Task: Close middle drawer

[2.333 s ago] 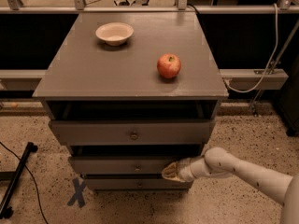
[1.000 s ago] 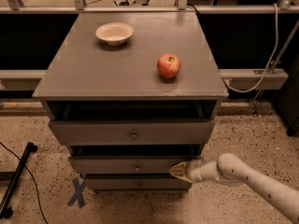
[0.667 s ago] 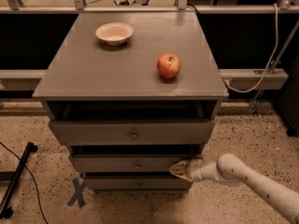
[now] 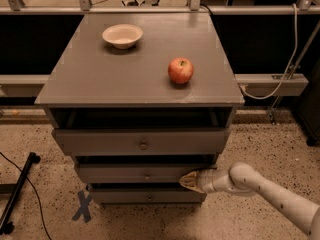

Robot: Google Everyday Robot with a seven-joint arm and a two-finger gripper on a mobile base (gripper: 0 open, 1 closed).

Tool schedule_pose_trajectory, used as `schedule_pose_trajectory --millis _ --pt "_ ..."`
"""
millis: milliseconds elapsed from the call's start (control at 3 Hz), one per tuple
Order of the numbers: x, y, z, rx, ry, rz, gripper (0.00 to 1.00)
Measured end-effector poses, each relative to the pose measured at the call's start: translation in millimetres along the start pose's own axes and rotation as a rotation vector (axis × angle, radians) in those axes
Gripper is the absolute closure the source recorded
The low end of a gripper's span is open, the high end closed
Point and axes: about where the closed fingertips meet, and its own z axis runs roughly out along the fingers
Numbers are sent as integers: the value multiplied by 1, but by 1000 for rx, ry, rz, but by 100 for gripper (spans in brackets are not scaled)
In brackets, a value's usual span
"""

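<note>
The grey cabinet point(image 4: 135, 79) has three drawer fronts stacked below its top. The middle drawer point(image 4: 125, 173) is the low grey front with a tiny central knob point(image 4: 147, 175), and a dark gap shows above it. My gripper point(image 4: 187, 180) is at the right end of that front, its tan tip against the front's lower edge. The white arm point(image 4: 260, 191) reaches in from the lower right.
A red apple point(image 4: 180, 70) and a white bowl point(image 4: 122, 35) sit on the cabinet top. The top drawer point(image 4: 100, 141) stands out with an open gap above it. The bottom drawer point(image 4: 125, 196) is below. A black stand point(image 4: 17, 196) and a blue floor cross point(image 4: 82, 206) lie at left.
The arm has stretched out lower and further right, while the gripper tip has stayed at the right end of the middle drawer front. The drawer front has moved slightly inward.
</note>
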Motion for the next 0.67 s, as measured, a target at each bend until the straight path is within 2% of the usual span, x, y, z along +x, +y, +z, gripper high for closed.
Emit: schedule_pose_trajectory --millis 333,667 --pt "2 26 -20 -55 62 -9 100" --pt "0 48 -42 -86 97 -16 100"
